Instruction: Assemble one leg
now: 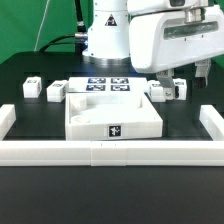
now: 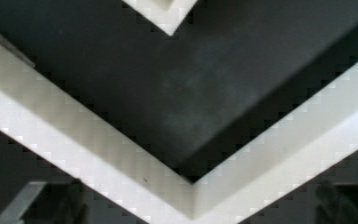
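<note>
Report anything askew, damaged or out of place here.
Nothing stands out. The white panel lies flat, square to the front rail; small legs lie loose beside it on both sides. No damage shows.

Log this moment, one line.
gripper: open, empty | small white squarish plastic leg: well behind gripper, not held | large flat white square panel: mid-scene, no leg visible on it

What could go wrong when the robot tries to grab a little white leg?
The gripper hangs well in front of a leg, and on getting there it might bump it away instead of catching it. That leg sits near the white panel, so a finger could hit the panel and shove it. The wrist view shows no leg between the open fingers, so closing now would probably grab nothing.
</note>
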`<state>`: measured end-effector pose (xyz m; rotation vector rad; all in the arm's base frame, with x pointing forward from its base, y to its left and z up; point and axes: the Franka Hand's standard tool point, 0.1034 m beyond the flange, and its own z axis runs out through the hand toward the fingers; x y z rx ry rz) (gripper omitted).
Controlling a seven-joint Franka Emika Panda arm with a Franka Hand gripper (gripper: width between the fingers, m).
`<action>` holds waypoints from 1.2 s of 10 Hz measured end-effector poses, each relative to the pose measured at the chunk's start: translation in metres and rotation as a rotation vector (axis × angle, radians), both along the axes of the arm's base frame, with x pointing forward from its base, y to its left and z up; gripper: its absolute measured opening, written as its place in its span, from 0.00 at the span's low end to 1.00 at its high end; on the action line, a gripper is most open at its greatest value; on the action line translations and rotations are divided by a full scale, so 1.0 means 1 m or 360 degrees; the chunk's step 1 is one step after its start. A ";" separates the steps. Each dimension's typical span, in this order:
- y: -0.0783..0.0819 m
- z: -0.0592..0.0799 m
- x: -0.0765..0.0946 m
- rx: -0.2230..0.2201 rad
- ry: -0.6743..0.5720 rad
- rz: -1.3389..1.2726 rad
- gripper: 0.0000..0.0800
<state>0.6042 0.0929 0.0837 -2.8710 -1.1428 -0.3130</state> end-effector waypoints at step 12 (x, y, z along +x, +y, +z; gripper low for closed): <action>-0.003 0.000 0.001 -0.0015 -0.0025 0.0056 0.81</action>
